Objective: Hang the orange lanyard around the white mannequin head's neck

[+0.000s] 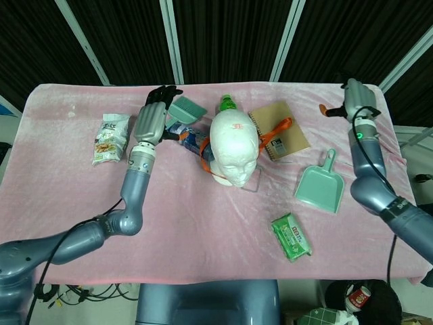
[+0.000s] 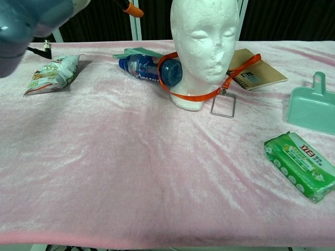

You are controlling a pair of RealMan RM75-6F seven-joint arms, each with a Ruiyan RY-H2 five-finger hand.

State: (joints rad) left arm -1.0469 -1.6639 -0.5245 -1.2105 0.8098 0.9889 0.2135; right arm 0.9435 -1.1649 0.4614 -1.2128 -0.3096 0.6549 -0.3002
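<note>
The orange fabric lanyard (image 2: pixel 194 96) sits looped around the neck of the white foam mannequin head (image 1: pixel 234 145), its strap running left to right, its clear badge holder (image 2: pixel 223 106) lying near-right. The left hand (image 1: pixel 150 120) is nearer, fingers extended, holding nothing. The right hand (image 1: pixel 356 101), far right, well apart, looks empty too.

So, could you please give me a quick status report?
Both hands, left and right, open and clear. Lanyard round mannequin neck, one side draped on bottle. Nothing in the way.
</note>
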